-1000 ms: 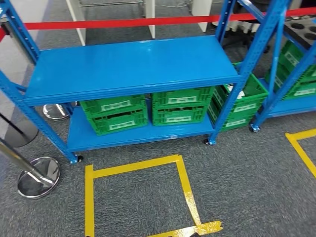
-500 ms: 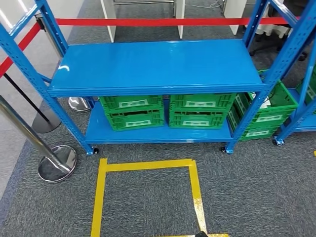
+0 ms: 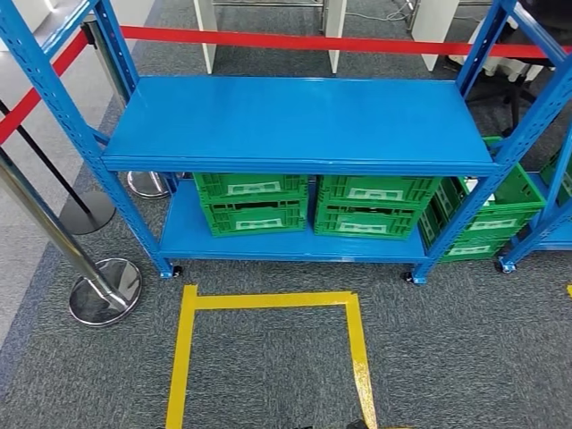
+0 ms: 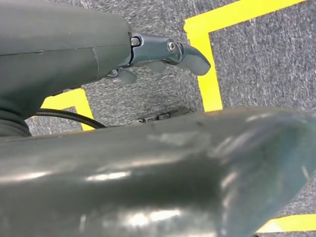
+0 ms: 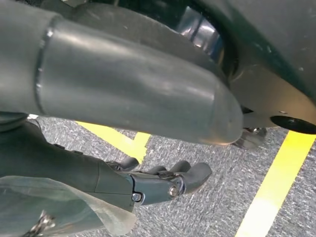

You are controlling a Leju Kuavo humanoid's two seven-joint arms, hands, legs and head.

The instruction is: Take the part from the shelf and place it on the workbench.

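Grey carpet [image 3: 466, 357] is seen across the whole lower part of the head view, and most of the upper half is taken up by a blue metal shelf [image 3: 297, 121] whose top board is bare. A square of yellow tape [image 3: 270, 299] is marked on the carpet at lower centre, just in front of the shelf. On the shelf's lower board two stacks of two green crates are set side by side, one at left [image 3: 251, 204] and one at right [image 3: 374, 206], with a narrow gap between them. A third stack of green crates [image 3: 496, 214] is seen at the right edge, behind the shelf's front post. A chrome stanchion [image 3: 105, 290] is stood on the carpet at lower left, and a red belt [image 3: 304, 40] is stretched along the top of the frame behind the shelf. In the left wrist view the left hand [image 4: 160, 52] is seen over the carpet with its fingers held out nearly straight, and nothing is held in it. In the right wrist view the right hand [image 5: 160, 182] is likewise seen with fingers extended over the carpet and tape. What may be the part, in a clear plastic bag [image 5: 56, 210], is seen close against that hand near the wrist; whether it is actually gripped cannot be told.
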